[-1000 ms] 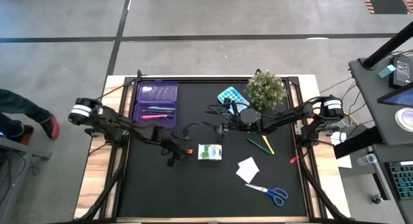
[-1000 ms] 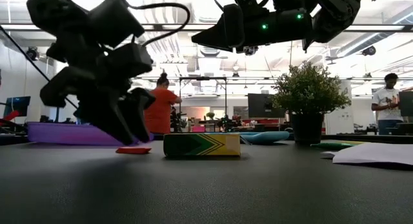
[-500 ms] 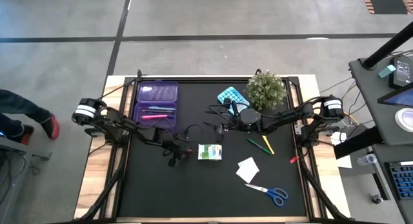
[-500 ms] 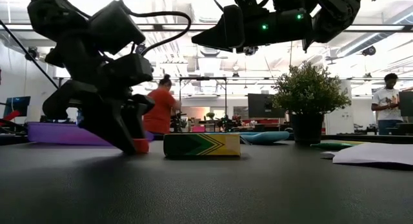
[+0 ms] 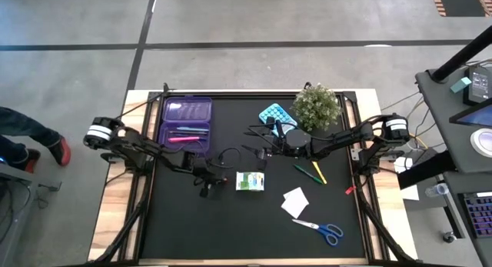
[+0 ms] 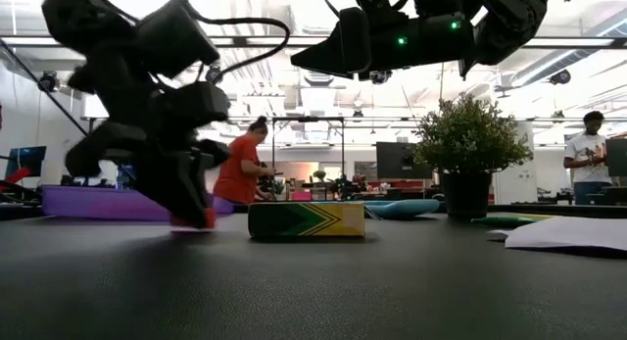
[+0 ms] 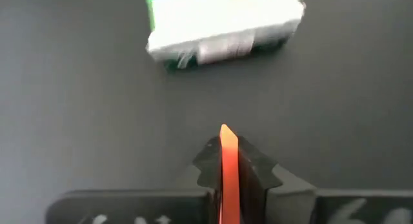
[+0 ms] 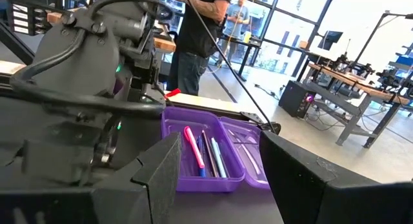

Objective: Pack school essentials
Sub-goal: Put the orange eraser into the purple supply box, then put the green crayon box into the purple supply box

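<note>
My left gripper [image 5: 212, 182] is low over the black mat's left middle, shut on a red eraser [image 7: 227, 161]. In the left wrist view the eraser shows as a thin red strip between the dark fingers. The green-white pack [image 5: 250, 181] lies flat on the mat just right of that gripper. My right gripper [image 5: 260, 150] hangs open, high above the mat's middle, with nothing between its fingers [image 8: 161, 175]. Green and yellow pens [image 5: 314, 173], a pale paper square [image 5: 295, 201] and blue-handled scissors [image 5: 320, 230] lie on the right half. My left gripper pinches the red eraser's two broad faces [image 7: 227, 153] between its two fingers, which come from above and point down. The eraser stands on edge and pokes a little past the fingertips. In the low view its lower edge [image 6: 192, 223] is at the mat; whether it is clear I cannot tell.
An open purple case [image 5: 185, 121] holding pens sits at the far left of the mat. A potted plant [image 5: 317, 105] and a teal object [image 5: 273, 113] stand at the far edge. People [image 6: 245, 169] stand in the room behind.
My left gripper has come down over the red eraser, which lay flat on the mat, and has shut on it. It has also shifted slightly toward the table's left edge. The pack has stayed where it was.
</note>
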